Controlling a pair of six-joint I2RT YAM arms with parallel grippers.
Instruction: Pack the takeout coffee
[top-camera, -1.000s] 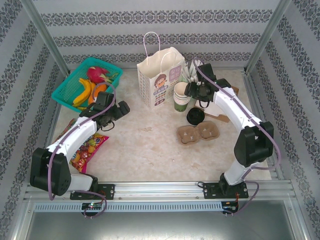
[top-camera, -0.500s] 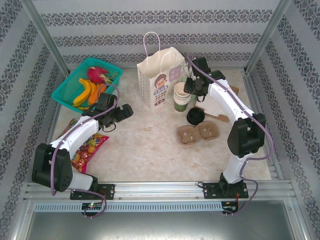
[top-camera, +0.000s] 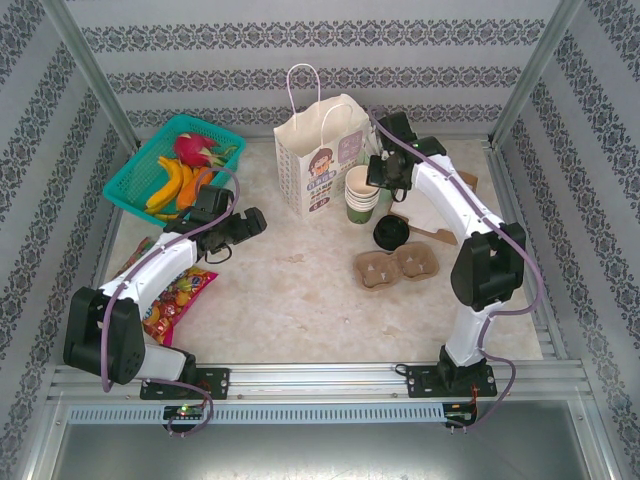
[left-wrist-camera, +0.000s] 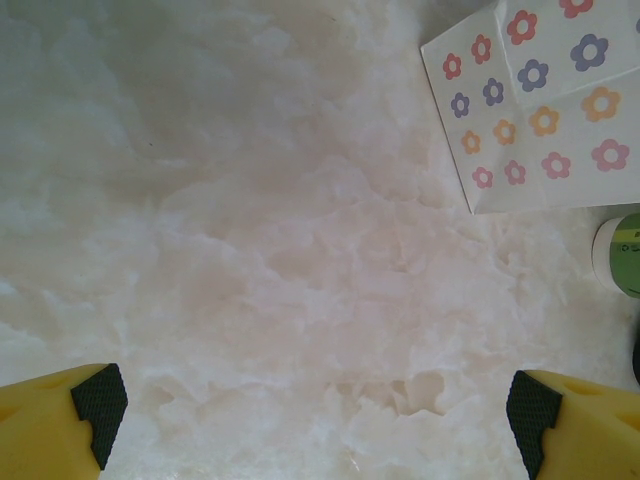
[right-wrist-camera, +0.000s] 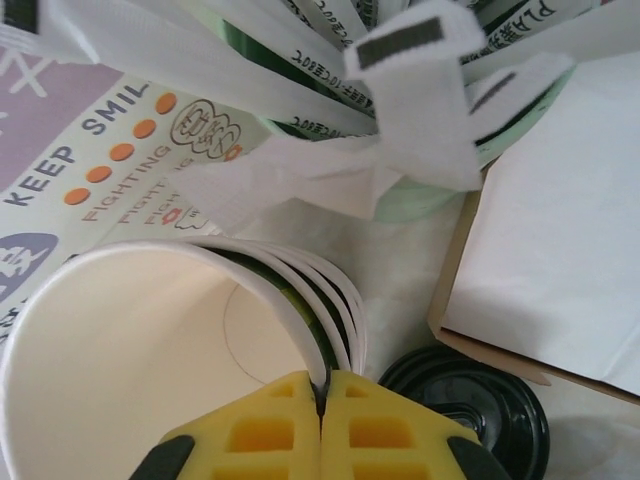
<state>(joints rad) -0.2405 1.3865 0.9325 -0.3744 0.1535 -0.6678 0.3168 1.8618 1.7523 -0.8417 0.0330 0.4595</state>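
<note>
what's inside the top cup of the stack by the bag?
Top cup: bare white walls and bottom, nothing seen inside. Right hand, shut on its rim, hides the near part.

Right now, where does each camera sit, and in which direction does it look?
Top external: above and behind the arm bases, looking down on the table; both arms show.
Left wrist: low over the table, looking down at its bare top, paper bag only in the upper right corner; open left gripper at the bottom.
Right wrist: looking down into the cup stack; right gripper shut on its rim.
Shared: top and right wrist views both show the loose black lid on the table.
</note>
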